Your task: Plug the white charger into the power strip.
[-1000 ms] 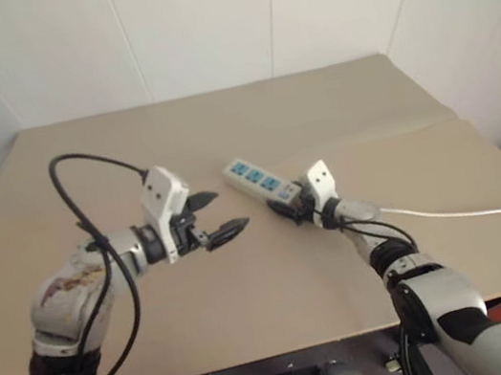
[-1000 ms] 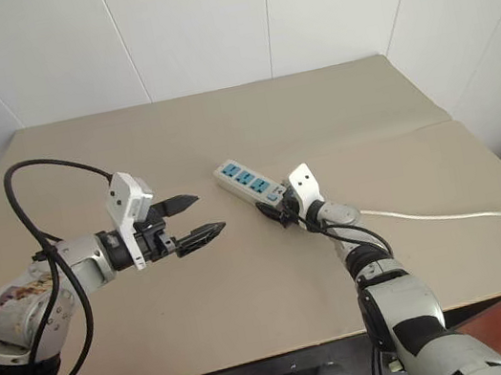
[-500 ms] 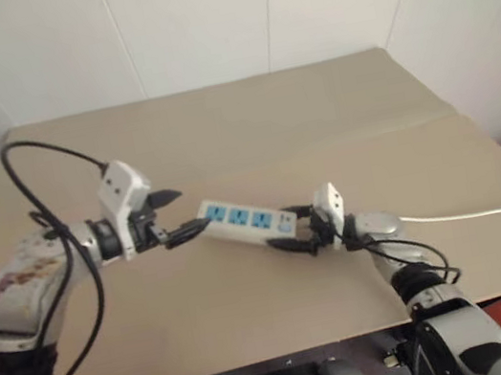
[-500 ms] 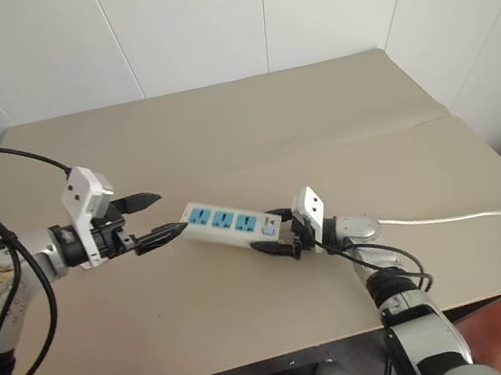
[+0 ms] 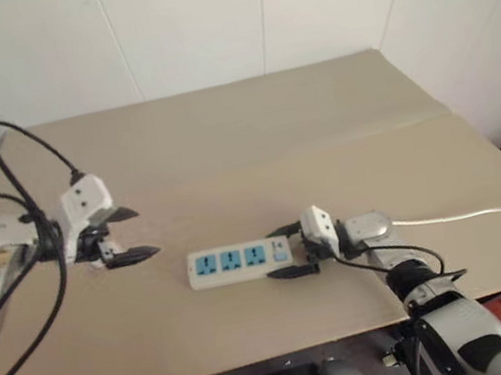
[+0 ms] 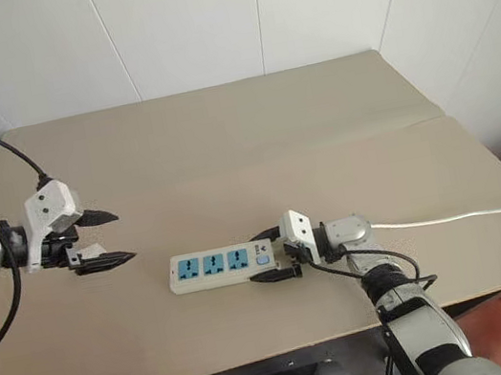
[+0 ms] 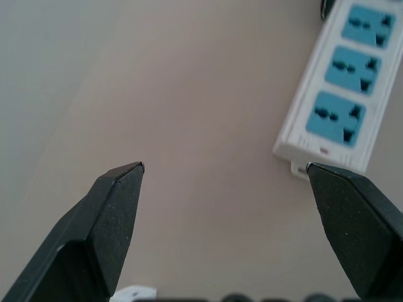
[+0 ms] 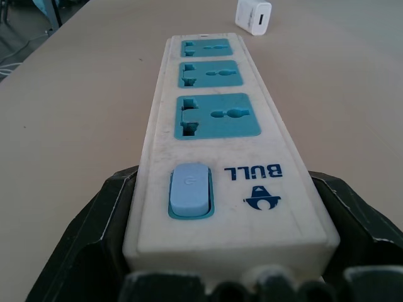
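The table (image 5: 252,139) in front of me is wide and beige, with a seam that runs across its right part. On it lies the power strip (image 5: 235,262), flat, with its three blue sockets facing up and its length going from my left to my right. Its switch end is on my right side, and there my right gripper (image 5: 289,252) holds it: in the right wrist view one black finger (image 8: 88,242) presses each long side of the strip (image 8: 217,157), just beside the pale blue switch (image 8: 189,190). So this gripper is closed around the strip's end.

The thin white cable (image 5: 488,212) goes from that end to the right, over the table toward its edge.

My left gripper (image 5: 123,236) hovers over the left part of the table, apart from the strip's free end. Its two fingers are spread wide and nothing is between them. In the left wrist view the near end of the strip (image 7: 334,94) is seen just past one fingertip (image 7: 352,214).

The white charger (image 8: 254,17) is the smallest thing. In the right wrist view it stands on the table beyond the far end of the strip, apart from it.
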